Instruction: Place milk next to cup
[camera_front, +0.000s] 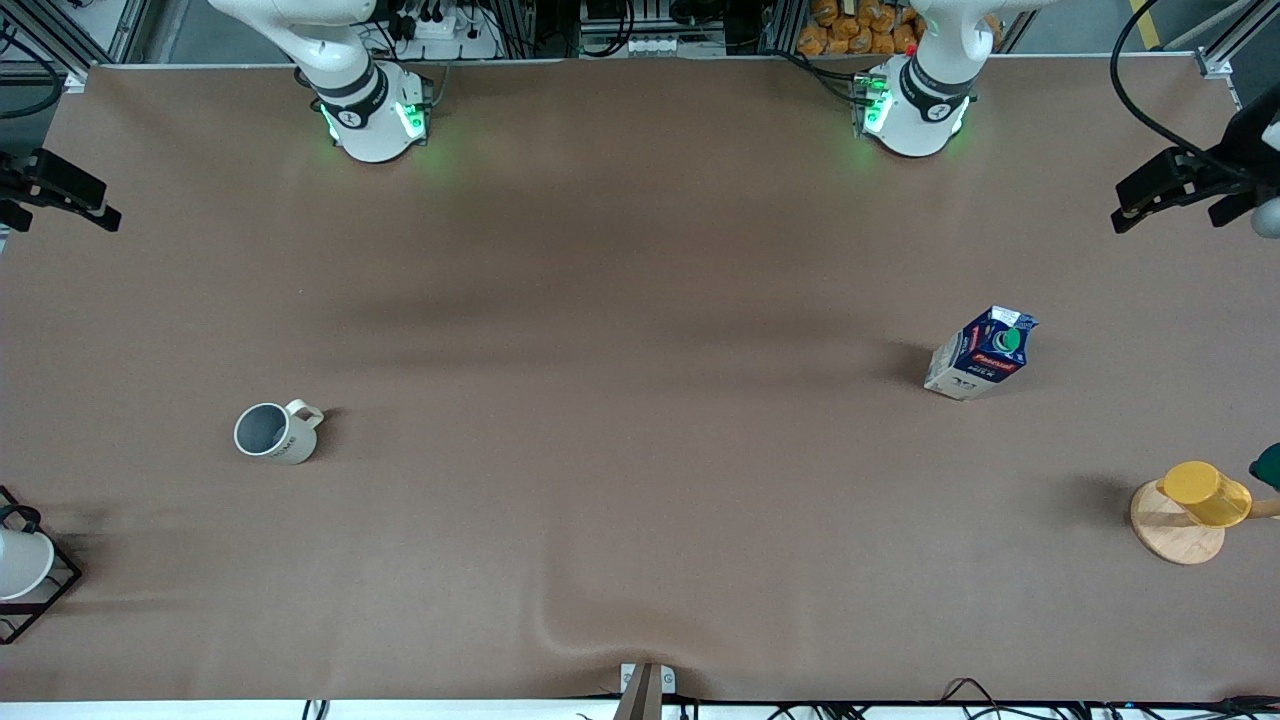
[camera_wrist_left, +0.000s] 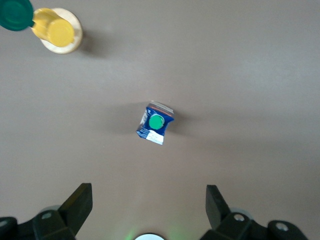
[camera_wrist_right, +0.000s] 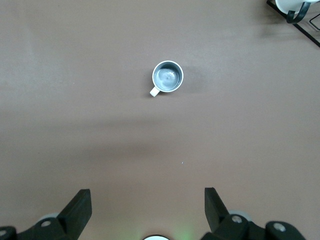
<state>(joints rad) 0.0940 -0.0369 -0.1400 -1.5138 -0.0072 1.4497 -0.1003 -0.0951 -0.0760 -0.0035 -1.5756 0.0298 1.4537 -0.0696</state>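
Observation:
The milk (camera_front: 981, 353), a blue and white carton with a red band and green cap, stands on the table toward the left arm's end; it also shows in the left wrist view (camera_wrist_left: 155, 123). The cup (camera_front: 272, 431), a cream-white mug with grey interior, stands toward the right arm's end, and shows in the right wrist view (camera_wrist_right: 167, 77). My left gripper (camera_wrist_left: 149, 200) is open and empty, high over the table with the milk below it. My right gripper (camera_wrist_right: 148, 200) is open and empty, high over the table with the cup below it. In the front view both hands show at the side edges.
A yellow cup (camera_front: 1207, 493) hangs on a round wooden stand (camera_front: 1175, 528) nearer the front camera than the milk. A white vessel (camera_front: 20, 563) sits in a black wire rack at the right arm's end. The brown cloth has a wrinkle (camera_front: 570, 632) near the front edge.

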